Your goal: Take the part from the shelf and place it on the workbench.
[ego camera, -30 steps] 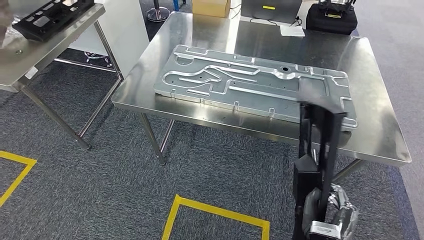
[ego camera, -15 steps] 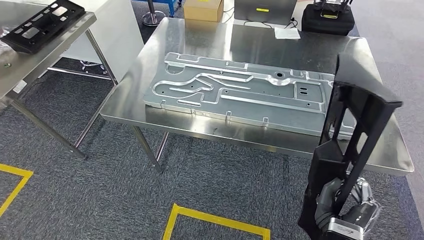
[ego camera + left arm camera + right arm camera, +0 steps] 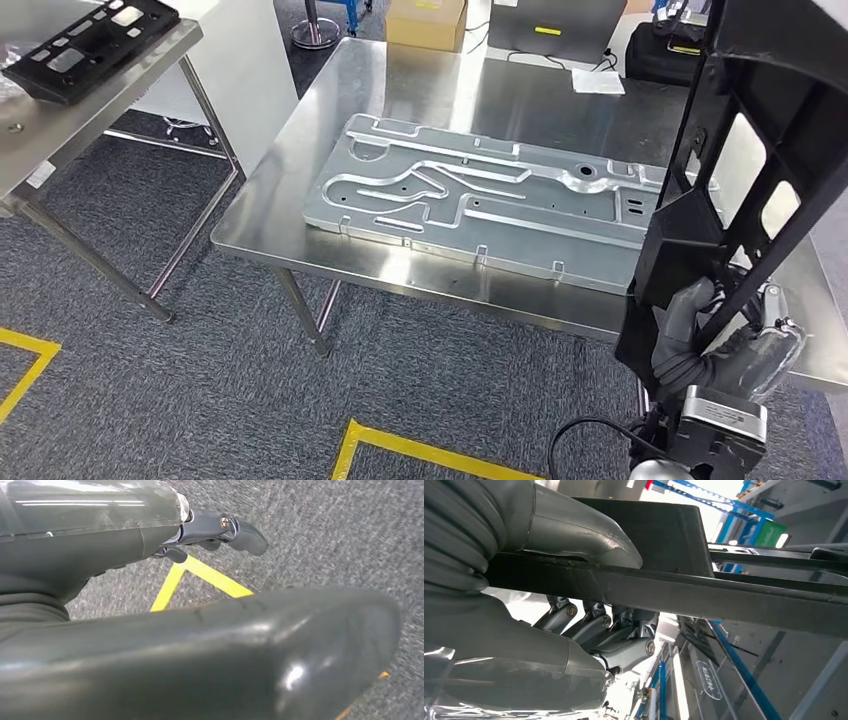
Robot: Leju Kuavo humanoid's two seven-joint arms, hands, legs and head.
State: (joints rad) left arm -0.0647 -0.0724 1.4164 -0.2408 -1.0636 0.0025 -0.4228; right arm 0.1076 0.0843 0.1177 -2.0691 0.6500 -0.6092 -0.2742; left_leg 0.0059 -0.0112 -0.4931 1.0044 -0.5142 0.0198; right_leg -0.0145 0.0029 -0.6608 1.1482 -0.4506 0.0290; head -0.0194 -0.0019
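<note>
Right hand [image 3: 722, 345] raised, fingers clamped on upright black part [image 3: 745, 150], left hand [image 3: 210, 530] hanging, grasp unclear

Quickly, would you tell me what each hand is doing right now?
Left hand: holding nothing; whether its fingers are open or curled cannot be told.
Right hand: gripping the black part, held upright.

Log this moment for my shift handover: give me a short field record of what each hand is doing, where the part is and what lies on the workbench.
right hand: grips the lower end of the black plastic frame part
part position: held upright, off the workbench, at its near right edge
left hand: holds nothing, hangs over grey carpet with yellow floor tape
on workbench: stamped metal panel, lying flat
side table: similar black frame
placement: not yet done
</note>
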